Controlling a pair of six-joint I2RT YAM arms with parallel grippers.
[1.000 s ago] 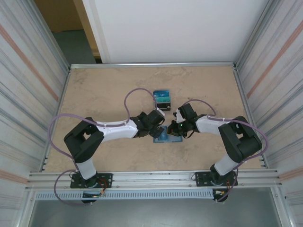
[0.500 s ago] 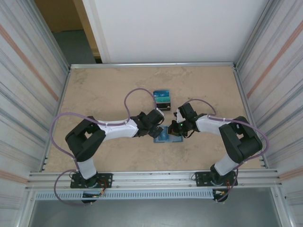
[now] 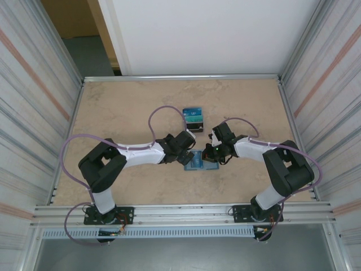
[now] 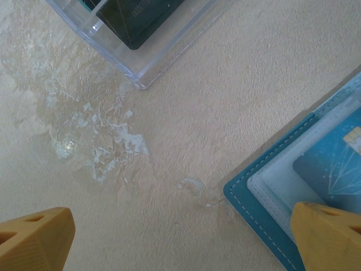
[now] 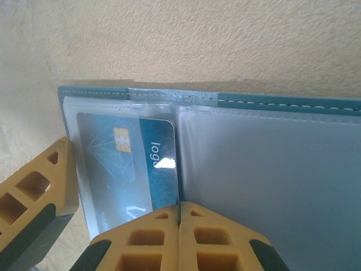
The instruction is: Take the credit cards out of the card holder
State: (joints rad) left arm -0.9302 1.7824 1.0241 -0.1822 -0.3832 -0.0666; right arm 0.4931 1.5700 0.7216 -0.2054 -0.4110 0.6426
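Observation:
The card holder (image 3: 197, 165) lies open and flat on the table between my two grippers. A blue credit card (image 5: 124, 164) with a gold chip sits in its left clear pocket, its right end with the word "logo" sticking out toward the fold. My right gripper (image 5: 179, 210) is shut, its tips pressed together at the card's lower right corner beside the fold; nothing shows between them. My left gripper (image 4: 180, 243) is open wide, one finger (image 4: 330, 237) over the card holder's (image 4: 265, 197) edge, the other over bare table. The same credit card (image 4: 333, 164) shows there too.
A clear stand (image 3: 193, 117) with blue-teal cards in it stands just behind the card holder; its corner (image 4: 141, 62) is near my left gripper (image 3: 189, 153). My right gripper (image 3: 210, 153) works close to the left one. Metal rails edge the beige table (image 3: 124, 107).
The right arm has shifted very slightly to the right. Both grippers keep their places and their states over the card holder.

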